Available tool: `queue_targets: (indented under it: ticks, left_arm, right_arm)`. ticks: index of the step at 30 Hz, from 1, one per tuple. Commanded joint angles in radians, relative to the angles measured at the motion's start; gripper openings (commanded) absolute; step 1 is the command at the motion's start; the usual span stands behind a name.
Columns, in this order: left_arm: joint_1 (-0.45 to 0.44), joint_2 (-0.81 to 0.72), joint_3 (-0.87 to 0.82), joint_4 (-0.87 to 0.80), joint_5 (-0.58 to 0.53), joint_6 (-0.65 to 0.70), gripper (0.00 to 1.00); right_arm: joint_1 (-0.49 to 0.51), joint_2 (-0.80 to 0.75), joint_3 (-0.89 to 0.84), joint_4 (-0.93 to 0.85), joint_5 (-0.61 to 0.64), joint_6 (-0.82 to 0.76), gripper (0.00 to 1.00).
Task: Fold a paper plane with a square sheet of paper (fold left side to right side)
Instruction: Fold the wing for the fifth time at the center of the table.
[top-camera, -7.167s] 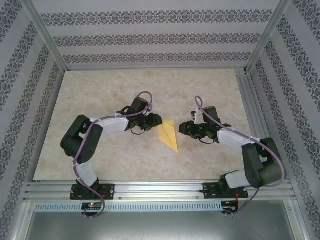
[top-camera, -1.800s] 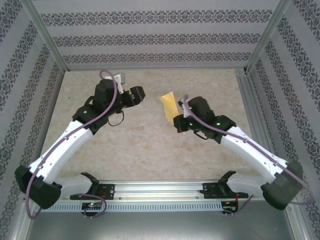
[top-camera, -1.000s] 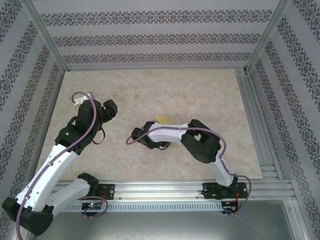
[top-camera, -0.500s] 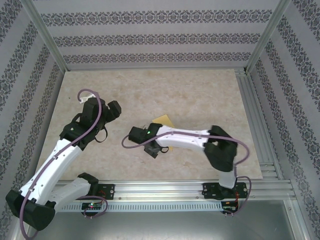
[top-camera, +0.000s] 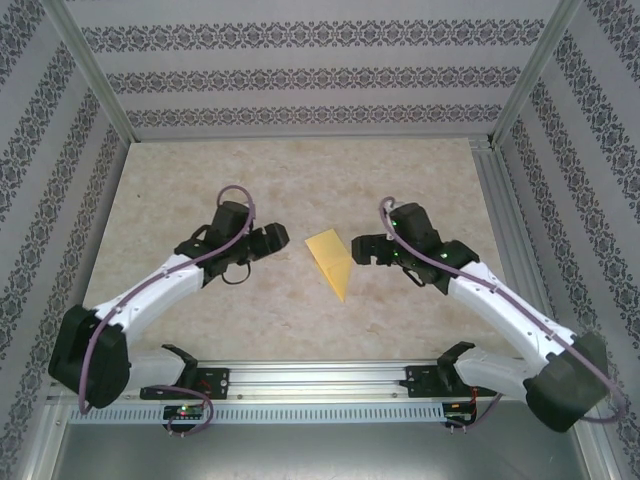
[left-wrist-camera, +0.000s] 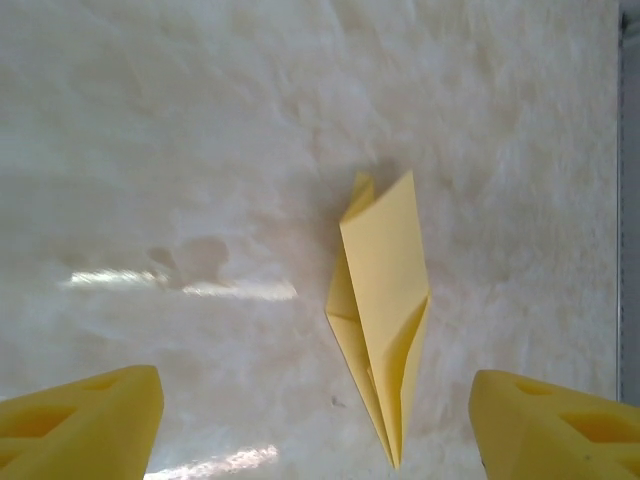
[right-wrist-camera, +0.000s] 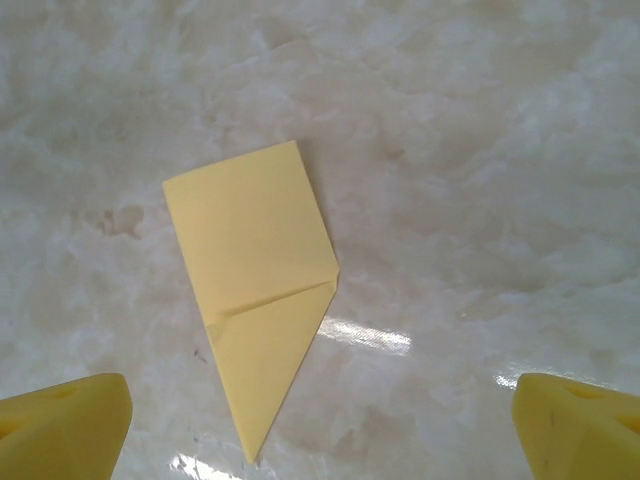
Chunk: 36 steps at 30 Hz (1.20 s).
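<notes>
- The right gripper (top-camera: 364, 249) has pulled back to the right of the paper plane (top-camera: 330, 260). Half a second ago its arm lay stretched across the sheet, pressing down left of the desk's middle. Its yellow fingers (right-wrist-camera: 60, 425) now stand wide apart with nothing between them.
- The left gripper (top-camera: 272, 238) has swung in from the left side of the desk (top-camera: 200, 170) and now faces the paper. Its fingers (left-wrist-camera: 80, 425) are also spread wide and hold nothing.
- The paper, which the right gripper held up in the air under two seconds ago, now lies free on the desk near its middle. It sits between the two grippers, nearer the right one, and touches neither.
- My judgement is that the left-to-right fold has been pressed and let go. The shape is now a one-sided half-dart, not the wider kite seen seven seconds ago.
- Its sharp tip points toward the near edge of the desk, leaning slightly toward the right edge.
- The long axis runs from that tip up to the blunt, wider end, which faces the far edge and leans a little toward the left edge.
- At the far end, the left wrist view shows a second layer peeking out beside the top one. The crease may therefore not be lying fully flat yet.
</notes>
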<state>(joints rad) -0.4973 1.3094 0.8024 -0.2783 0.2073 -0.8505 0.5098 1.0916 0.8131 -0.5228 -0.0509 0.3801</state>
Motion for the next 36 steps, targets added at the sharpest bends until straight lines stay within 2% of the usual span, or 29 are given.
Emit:
queue_targets:
  ticks: [1, 6, 9, 14, 21, 25, 29, 36]
  left_arm:
    - [-0.04, 0.095, 0.004, 0.237, 0.129, -0.063, 0.81]
    - [-0.067, 0.279, 0.038, 0.365, 0.198, -0.083, 0.78]
    - [-0.07, 0.379, 0.064, 0.419, 0.229, -0.092, 0.73]
    - [-0.074, 0.491, 0.113, 0.513, 0.289, -0.109, 0.62]
    - [-0.075, 0.578, 0.176, 0.503, 0.299, -0.09, 0.46]
    - [-0.075, 0.62, 0.199, 0.535, 0.349, -0.069, 0.3]
    - [-0.073, 0.619, 0.217, 0.517, 0.403, -0.01, 0.17]
    - [-0.069, 0.579, 0.228, 0.446, 0.478, 0.093, 0.07]
  right_arm:
    - [-0.118, -0.02, -0.103, 0.238, -0.288, 0.083, 0.98]
    - [-0.252, -0.018, -0.256, 0.396, -0.474, 0.145, 0.98]
    - [-0.288, -0.019, -0.317, 0.454, -0.509, 0.164, 0.97]
    - [-0.308, -0.009, -0.346, 0.451, -0.537, 0.152, 0.95]
    - [-0.32, -0.008, -0.351, 0.442, -0.54, 0.147, 0.95]
    - [-0.335, 0.011, -0.341, 0.443, -0.575, 0.142, 0.95]
    - [-0.371, 0.061, -0.32, 0.468, -0.664, 0.135, 0.89]
    - [-0.419, 0.231, -0.279, 0.537, -0.794, 0.093, 0.75]
